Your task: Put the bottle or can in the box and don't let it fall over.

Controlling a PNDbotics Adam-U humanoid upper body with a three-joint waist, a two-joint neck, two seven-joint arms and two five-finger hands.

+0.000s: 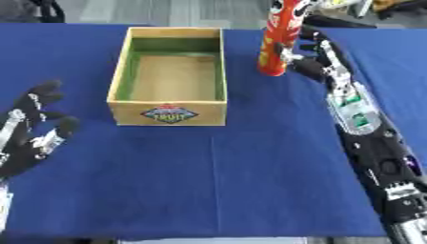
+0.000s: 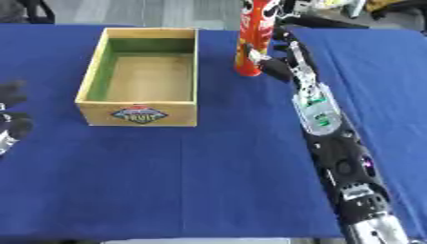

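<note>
One red can [image 1: 277, 38] and one wooden box [image 1: 171, 76] near the table's [image 1: 250, 181] far edge. Right hand [image 1: 313, 57] is open beside the upright can; left hand [image 1: 33, 128] released, near left edge.

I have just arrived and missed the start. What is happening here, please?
The robot's right hand is at a tall red can, which stands upright on the blue table, just right of a wooden box. The fingers are spread open beside the can, though partly hidden. The box is empty. The left hand hovers open at the lower left.
</note>
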